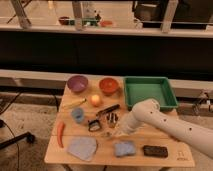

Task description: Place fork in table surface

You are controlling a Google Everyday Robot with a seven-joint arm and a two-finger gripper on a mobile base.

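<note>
My white arm reaches in from the lower right, and my gripper hangs low over the table surface, just in front of a small metal cup. The gripper is shut. A thin pale sliver, the fork, pokes out to the left of its tip, close above the wood. I cannot tell whether the fork touches the tabletop.
A green tray stands at the back right, with a purple bowl and an orange bowl at the back. A black-handled utensil, blue cup, orange fruit, red chili, grey cloth, blue sponge and black block surround the gripper.
</note>
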